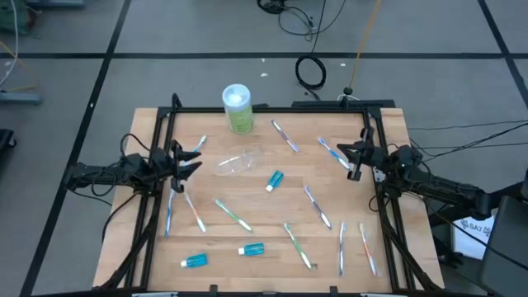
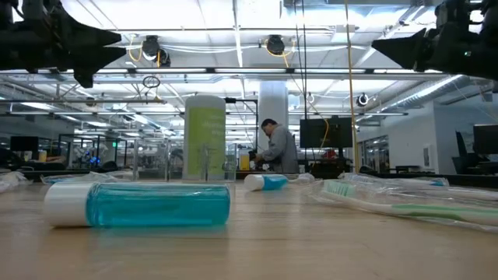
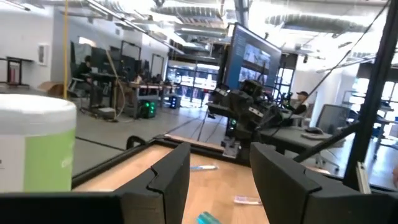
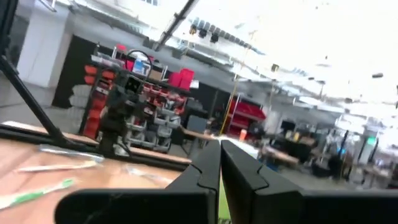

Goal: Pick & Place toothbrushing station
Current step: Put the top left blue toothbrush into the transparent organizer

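Note:
A clear plastic cup (image 1: 239, 162) lies on its side at the middle of the wooden table. Thin pale toothbrushes lie scattered flat, among them one (image 1: 285, 135) at the far middle and one (image 1: 233, 215) nearer the front. Three small bottles of blue liquid with white caps lie flat; the nearest bottle is at the left of the low view. My left gripper (image 1: 196, 160) (image 3: 221, 180) hovers open at the table's left side, above the surface. My right gripper (image 1: 345, 152) (image 4: 219, 168) hovers shut at the right side. Neither touches anything.
A tall green-and-white bottle (image 1: 238, 109) (image 2: 205, 136) stands upright at the table's far edge. A black frame (image 1: 272, 108) runs along the far edge and both sides. Cables lie on the floor beyond. A person (image 2: 278, 148) stands far off in the room.

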Robot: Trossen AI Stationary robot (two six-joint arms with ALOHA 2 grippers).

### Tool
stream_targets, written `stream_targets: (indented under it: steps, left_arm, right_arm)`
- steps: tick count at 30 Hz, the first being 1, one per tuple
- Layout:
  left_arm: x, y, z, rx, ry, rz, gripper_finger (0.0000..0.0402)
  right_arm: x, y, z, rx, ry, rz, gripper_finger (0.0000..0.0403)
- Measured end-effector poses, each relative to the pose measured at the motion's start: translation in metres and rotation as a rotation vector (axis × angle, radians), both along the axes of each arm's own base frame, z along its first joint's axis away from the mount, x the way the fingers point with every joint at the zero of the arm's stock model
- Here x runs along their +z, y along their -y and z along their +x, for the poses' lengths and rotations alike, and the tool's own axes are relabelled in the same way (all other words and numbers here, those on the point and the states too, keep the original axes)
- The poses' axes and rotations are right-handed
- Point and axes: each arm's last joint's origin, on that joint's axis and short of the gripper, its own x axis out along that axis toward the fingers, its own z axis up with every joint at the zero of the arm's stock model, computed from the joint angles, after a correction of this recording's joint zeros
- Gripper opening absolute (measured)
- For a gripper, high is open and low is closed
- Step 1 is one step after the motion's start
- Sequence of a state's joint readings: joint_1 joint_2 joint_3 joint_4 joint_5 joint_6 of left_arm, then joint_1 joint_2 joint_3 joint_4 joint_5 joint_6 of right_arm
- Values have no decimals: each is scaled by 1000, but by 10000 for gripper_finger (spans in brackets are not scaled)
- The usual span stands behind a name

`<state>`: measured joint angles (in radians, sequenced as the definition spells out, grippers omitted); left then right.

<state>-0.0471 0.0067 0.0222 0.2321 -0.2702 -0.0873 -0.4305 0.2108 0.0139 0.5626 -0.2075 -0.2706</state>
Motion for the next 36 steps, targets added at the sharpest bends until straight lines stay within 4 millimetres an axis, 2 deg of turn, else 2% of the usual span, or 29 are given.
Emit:
stream_targets:
  steps: [3, 7, 10, 15, 19, 21, 24, 26, 31, 36]
  left_arm:
    - [11, 0, -3, 12, 24, 36, 175]
    - [30, -2, -10, 81, 6, 80, 175]
    - [42, -6, -18, 197, -66, 26, 175]
    - [46, -10, -23, 340, -230, -86, 175]
    - [42, -10, -13, 362, -306, -92, 175]
    - [42, -10, -7, 370, -334, -60, 175]
    - [44, -12, 4, 408, -346, -36, 175]
    - [46, -14, 11, 441, -344, -47, 175]
    - [52, -20, 20, 488, -416, -168, 175]
    - [53, -24, 31, 504, -527, -225, 175]
  right_arm:
    - [4, -1, -2, 11, 47, 2, 9]
    - [6, -1, -2, 91, 104, 183, 9]
    - [7, -1, -2, 114, 124, 245, 9]
    - [12, -2, -5, 123, 183, 213, 9]
    - [19, -3, -7, 154, 257, 221, 9]
    - [21, -3, -5, 182, 270, 282, 9]
    - [18, 1, 6, 210, 181, 411, 9]
    - [25, 2, 17, 214, 128, 451, 9]
    - [24, 9, 47, 146, -44, 458, 9]
    - [26, 18, 72, 104, -116, 495, 9]
